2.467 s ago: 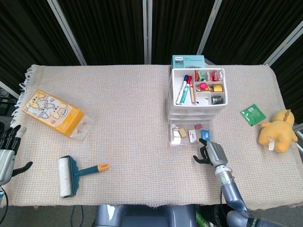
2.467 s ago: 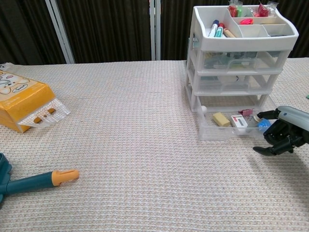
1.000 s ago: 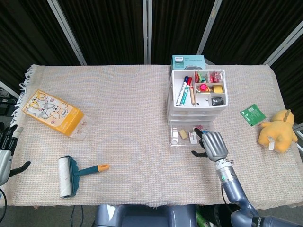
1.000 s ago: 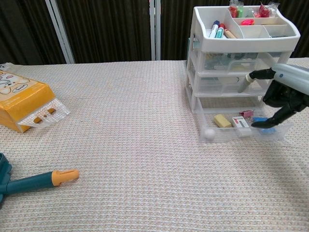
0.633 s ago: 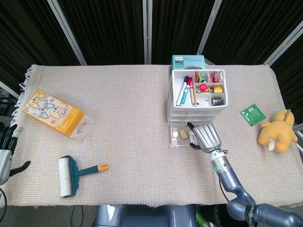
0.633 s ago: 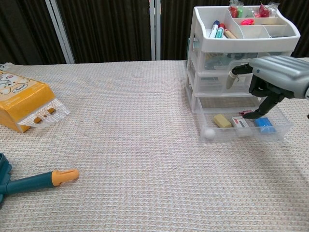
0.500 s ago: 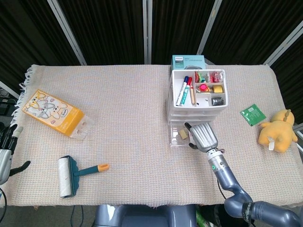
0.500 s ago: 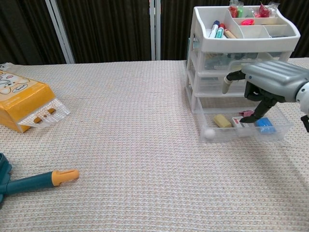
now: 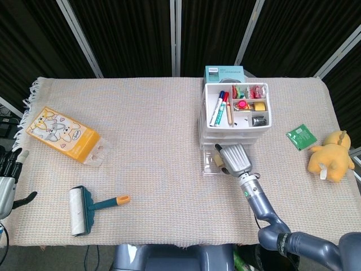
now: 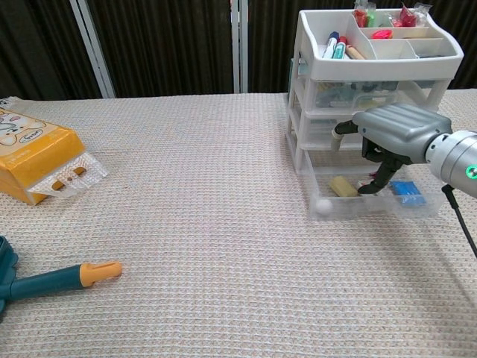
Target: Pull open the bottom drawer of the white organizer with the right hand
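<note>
Right hand [image 10: 395, 133], fingers curled over the pulled-out bottom drawer [image 10: 370, 195] of the organizer [image 10: 373, 82], holds nothing; lint roller [image 9: 84, 209] and stuffed toy [image 9: 331, 156] lie well apart.

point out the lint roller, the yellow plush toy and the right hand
lint roller [image 9: 78, 210], head view, on its white roll
yellow plush toy [image 9: 330, 157], head view, on its body
right hand [image 10: 395, 127], chest view, on its back

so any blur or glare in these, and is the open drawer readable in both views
Head view: sharp, even light, but the right hand covers much of the bottom drawer. Chest view: crisp too; the drawer's clear front shows its contents with no strong glare, and the hand casts only a soft shadow.
</note>
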### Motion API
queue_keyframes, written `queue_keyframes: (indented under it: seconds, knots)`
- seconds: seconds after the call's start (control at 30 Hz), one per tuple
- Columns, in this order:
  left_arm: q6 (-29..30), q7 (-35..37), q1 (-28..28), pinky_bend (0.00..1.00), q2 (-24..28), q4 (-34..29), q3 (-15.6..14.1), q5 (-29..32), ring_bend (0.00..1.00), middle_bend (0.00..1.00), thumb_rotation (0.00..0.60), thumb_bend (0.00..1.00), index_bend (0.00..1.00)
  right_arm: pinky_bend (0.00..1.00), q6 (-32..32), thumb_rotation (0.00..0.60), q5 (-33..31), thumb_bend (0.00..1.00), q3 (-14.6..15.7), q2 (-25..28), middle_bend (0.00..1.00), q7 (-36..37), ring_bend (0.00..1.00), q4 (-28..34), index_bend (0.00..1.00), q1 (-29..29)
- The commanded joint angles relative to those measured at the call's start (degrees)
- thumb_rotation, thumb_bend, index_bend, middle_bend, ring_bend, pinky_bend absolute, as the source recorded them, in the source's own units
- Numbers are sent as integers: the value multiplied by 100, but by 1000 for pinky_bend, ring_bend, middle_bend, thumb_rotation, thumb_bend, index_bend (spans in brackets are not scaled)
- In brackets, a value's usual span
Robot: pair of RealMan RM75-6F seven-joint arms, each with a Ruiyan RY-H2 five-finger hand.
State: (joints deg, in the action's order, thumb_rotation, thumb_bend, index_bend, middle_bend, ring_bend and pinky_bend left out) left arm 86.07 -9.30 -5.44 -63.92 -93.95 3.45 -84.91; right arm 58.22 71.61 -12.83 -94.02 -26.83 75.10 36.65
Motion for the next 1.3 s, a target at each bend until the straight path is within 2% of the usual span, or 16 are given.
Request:
queue_keyframes:
  seconds: [0.03, 0.83, 1.3]
  knots:
    - [-17, -14, -9, 0, -7, 1, 2, 11, 0, 0, 600, 126, 0, 743, -34, 600, -14, 0, 13, -63, 1000, 66, 994, -126, 364, 56]
    - [-110, -74, -59, 0, -27, 7, 15, 96, 0, 0, 600, 128, 0, 743, -364, 600, -75, 0, 208, -552, 1000, 709, 994, -1163, 404, 258]
    - [-154, -83, -86, 0, -38, 12, 10, 115, 0, 0, 600, 128, 0, 743, -412, 600, -39, 0, 253, -620, 1000, 849, 994, -1326, 400, 307]
